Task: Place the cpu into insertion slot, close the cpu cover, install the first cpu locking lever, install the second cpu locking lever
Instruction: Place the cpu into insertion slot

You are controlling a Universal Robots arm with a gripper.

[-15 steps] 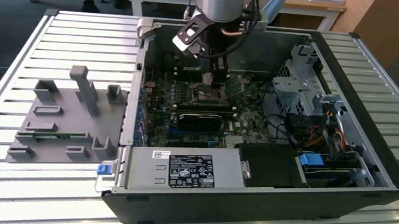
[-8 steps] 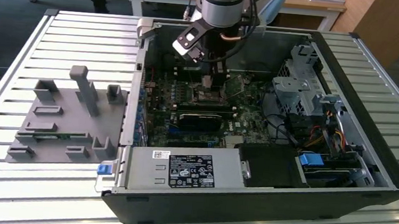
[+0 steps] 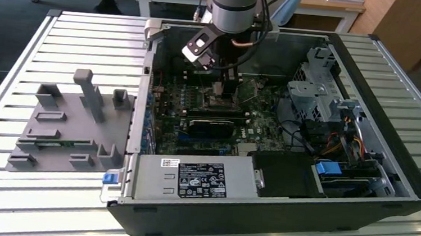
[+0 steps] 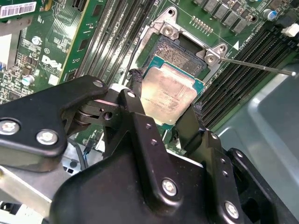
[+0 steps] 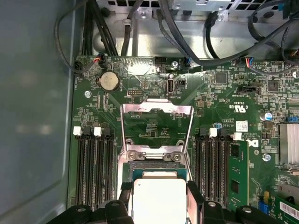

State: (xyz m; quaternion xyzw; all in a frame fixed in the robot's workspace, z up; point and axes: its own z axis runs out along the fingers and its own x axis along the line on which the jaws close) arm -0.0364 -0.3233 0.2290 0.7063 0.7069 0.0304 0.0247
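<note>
cpu (image 5: 159, 198): dull grey-bronze top with pale smears, teal-green rim
cpu cover (image 5: 156, 108): bare silvery metal
pincer (image 4: 166, 93): matt black, silver screw heads
motherboard (image 5: 219, 107): dark green, fine white print
memory slots (image 5: 93, 163): black with white end clips
coin cell (image 5: 108, 81): silver
cables (image 5: 187, 42): mostly black
wire bundle (image 3: 347, 144): yellow, orange and red
computer case (image 3: 262, 221): black outside, grey inside
table (image 3: 20, 52): silvery, striped by parallel slats
fixture tray (image 3: 67, 123): plain mid-grey
latch (image 3: 111, 178): bright blue

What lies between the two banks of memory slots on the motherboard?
In the first wrist view, the open cpu cover and the cpu, held by the gripper, lie between them.
</note>
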